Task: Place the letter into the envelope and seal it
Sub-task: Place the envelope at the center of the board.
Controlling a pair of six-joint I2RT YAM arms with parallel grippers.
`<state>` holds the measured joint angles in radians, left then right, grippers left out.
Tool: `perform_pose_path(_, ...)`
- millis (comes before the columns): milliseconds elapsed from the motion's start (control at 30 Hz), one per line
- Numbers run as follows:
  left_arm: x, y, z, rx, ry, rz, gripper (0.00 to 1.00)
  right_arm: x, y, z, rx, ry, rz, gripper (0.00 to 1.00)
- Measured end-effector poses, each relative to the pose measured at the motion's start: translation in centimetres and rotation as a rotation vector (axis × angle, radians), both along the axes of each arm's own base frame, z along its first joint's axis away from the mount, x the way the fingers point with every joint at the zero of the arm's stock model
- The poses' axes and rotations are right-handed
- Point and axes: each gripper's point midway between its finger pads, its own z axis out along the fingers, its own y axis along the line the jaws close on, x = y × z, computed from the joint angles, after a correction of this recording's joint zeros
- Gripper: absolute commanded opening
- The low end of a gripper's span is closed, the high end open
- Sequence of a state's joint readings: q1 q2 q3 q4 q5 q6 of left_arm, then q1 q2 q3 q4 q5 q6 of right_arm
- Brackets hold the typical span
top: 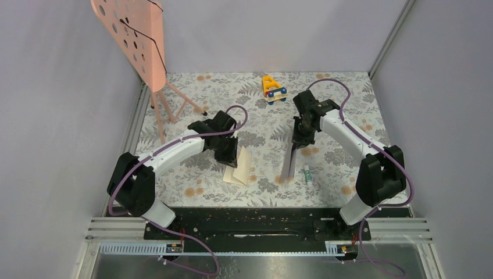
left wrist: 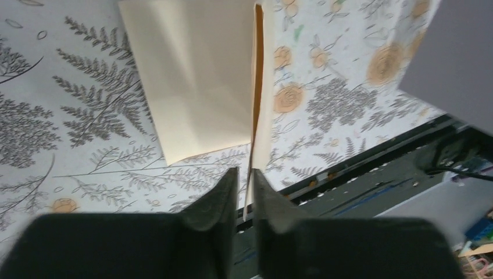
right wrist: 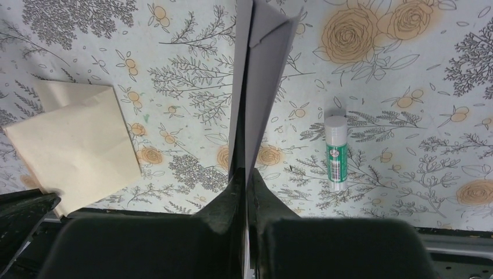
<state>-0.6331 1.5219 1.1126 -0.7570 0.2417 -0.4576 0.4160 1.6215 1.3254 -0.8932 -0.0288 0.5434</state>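
While we hold both papers edge-on | L fingers (left wrist: 218, 200) nearly shut, pinching letter (left wrist: 192, 81) edge | R fingers (right wrist: 273, 203) shut on envelope (right wrist: 258, 75), over surface (right wrist: 174, 87) nr glue stick (right wrist: 335, 152) | advice: we shd open envelope mouth first, line letter up w/ it, feed slowly.

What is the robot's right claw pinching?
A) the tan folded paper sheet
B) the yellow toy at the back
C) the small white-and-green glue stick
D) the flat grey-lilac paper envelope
D: the right gripper is shut on the flat grey-lilac paper envelope, while the white-and-green glue stick lies apart from it.
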Motion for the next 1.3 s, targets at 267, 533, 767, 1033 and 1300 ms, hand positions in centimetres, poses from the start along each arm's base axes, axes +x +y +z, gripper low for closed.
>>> perform_pose_path(267,0.6,1.5,-1.2,0.067,-0.003,0.083,0.64,1.3,-0.7,-0.3,0.001,-0.024,-0.001,0.00)
perform_pose_path(533,1.3,2.4,-1.4,0.102,-0.023,0.125,0.79,1.2,-3.1,-1.8,-0.083,0.029,-0.031,0.50)
perform_pose_path(767,1.7,3.7,-2.0,0.131,-0.015,0.171,0.80,0.1,-6.5,-1.7,-0.240,0.062,-0.048,0.51)
perform_pose_path(1033,2.3,5.3,-2.5,0.149,-0.007,0.220,0.88,0.3,-6.4,1.8,-0.198,-0.023,-0.078,0.50)
perform_pose_path(1300,1.6,6.6,-4.3,0.145,0.049,0.257,0.89,-1.6,5.0,2.0,0.201,-0.111,0.034,0.53)
